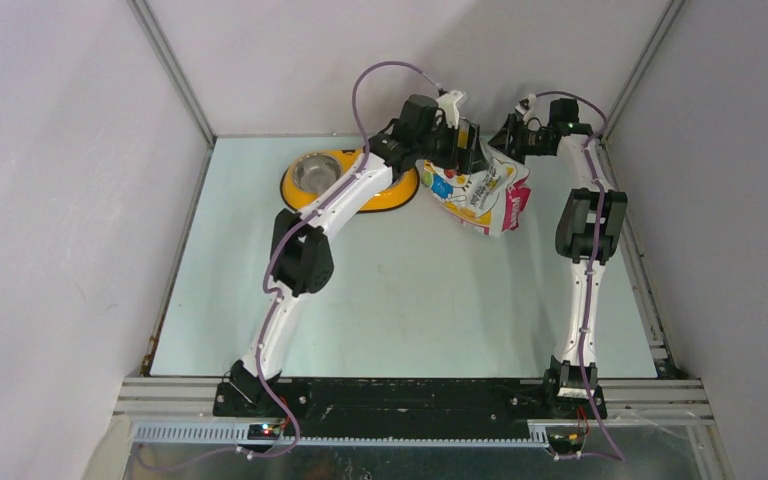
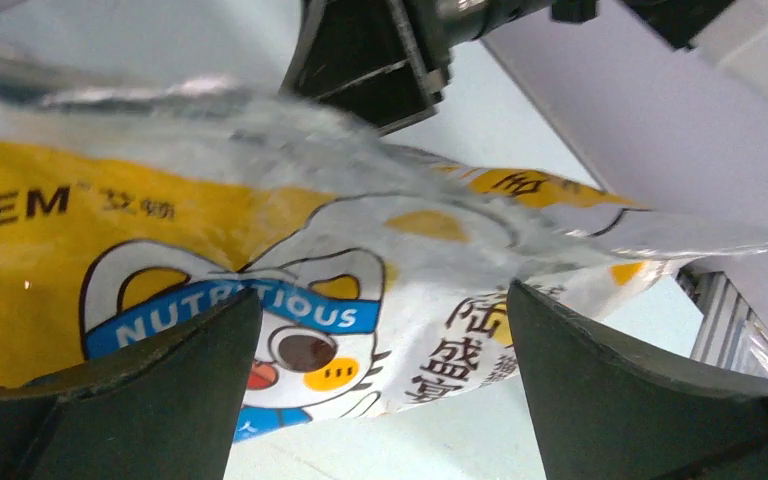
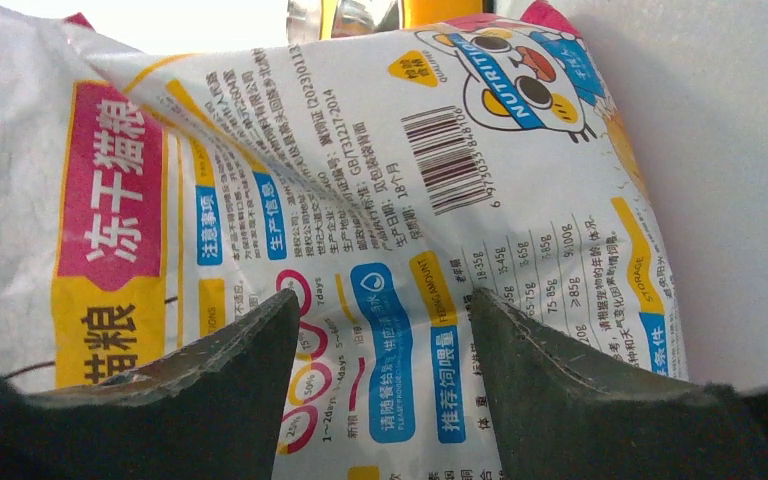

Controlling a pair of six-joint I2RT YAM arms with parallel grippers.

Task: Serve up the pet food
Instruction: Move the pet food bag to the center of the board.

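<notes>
My left gripper (image 2: pixel 382 295) is released, its jaws spread wide. The bag (image 1: pixel 480 195) stands just beyond them. Its yellow front with the cartoon cat fills the gap, and I see no pinch on it.

My right gripper (image 3: pixel 382 295) has its jaws partway apart. The bag's printed back panel, with its barcode, lies between and behind the fingers (image 3: pixel 560 400). I cannot tell whether they clamp it.

The bag stands at about 1 o'clock on the table (image 1: pixel 410 300), near the far edge. It is tilted, with its crumpled top toward 12 o'clock. My left gripper meets it from its 10 o'clock and my right from its 1 o'clock, both at the top edge.

The kibble is hidden from me, and only the bag shows.

The yellow feeder (image 1: pixel 400 192) lies at 11 o'clock on the table, just beside the bag at its 9 o'clock. I cannot tell whether they touch. A steel bowl (image 1: pixel 315 172) sits in the feeder's 9 o'clock half, and my left arm crosses above the other half.
</notes>
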